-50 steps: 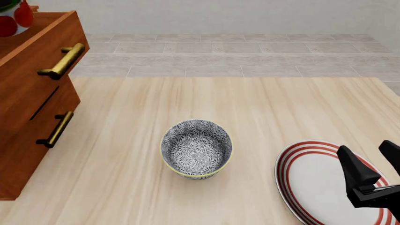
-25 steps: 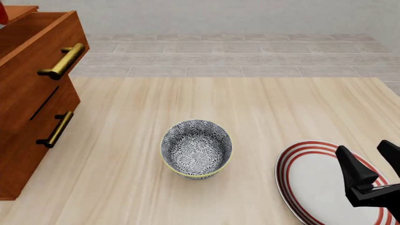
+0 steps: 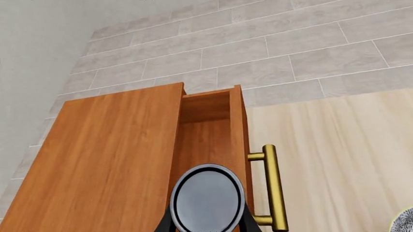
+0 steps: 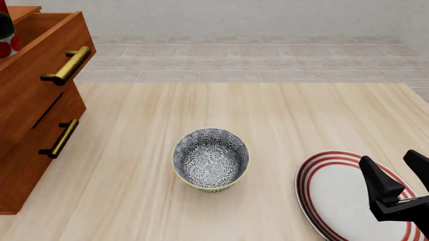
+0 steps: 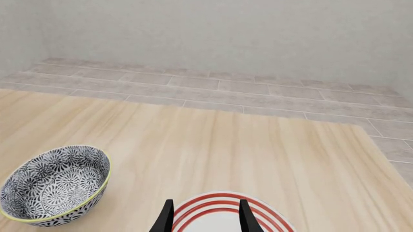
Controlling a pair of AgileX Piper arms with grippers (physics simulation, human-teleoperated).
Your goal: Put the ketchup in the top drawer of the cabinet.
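I'm getting clean, evenly bright renders in all three views, sharp to the edges with no blur or glare; light is soft and diffuse (no clear source), with only a faint shadow under the bowl (image 4: 211,159) toward 6 o'clock

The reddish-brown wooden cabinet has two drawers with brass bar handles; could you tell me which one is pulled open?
The top drawer is open: its front stands out past the closed lower drawer.

A pale wooden table (image 4: 268,115) carries everything. On it stand the cabinet (image 4: 27,130) at the left edge, a floral bowl (image 4: 211,159) mid-table and a red-ringed plate (image 4: 332,193) near right
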